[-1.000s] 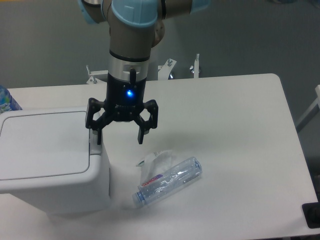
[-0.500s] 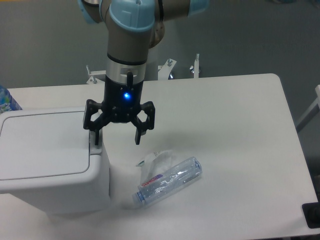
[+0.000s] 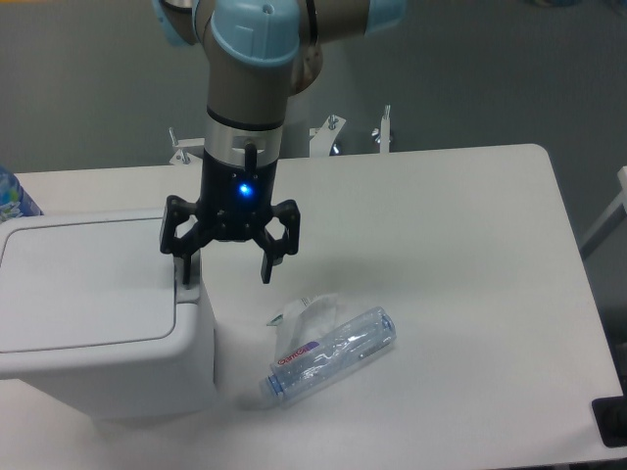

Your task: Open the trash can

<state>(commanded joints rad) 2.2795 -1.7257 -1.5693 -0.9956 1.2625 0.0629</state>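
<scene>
The trash can (image 3: 98, 313) is a large white boxy bin at the left of the table, with its flat lid (image 3: 83, 284) lying shut. My gripper (image 3: 224, 273) hangs open at the bin's right edge. Its left finger (image 3: 182, 259) stands over the grey latch strip at the lid's right side; whether it touches I cannot tell. Its right finger (image 3: 268, 264) hangs free over the table, right of the bin.
A clear plastic bottle (image 3: 328, 354) lies on its side on the white table (image 3: 460, 255) right of the bin, with a crumpled white tissue (image 3: 306, 311) by it. A blue-labelled object (image 3: 14, 199) pokes in at the left edge. Metal clamps (image 3: 333, 132) stand behind the table.
The gripper has shifted a little to the left, bringing its left finger further over the bin's right edge. The lid has stayed shut. The bottle has not moved.
</scene>
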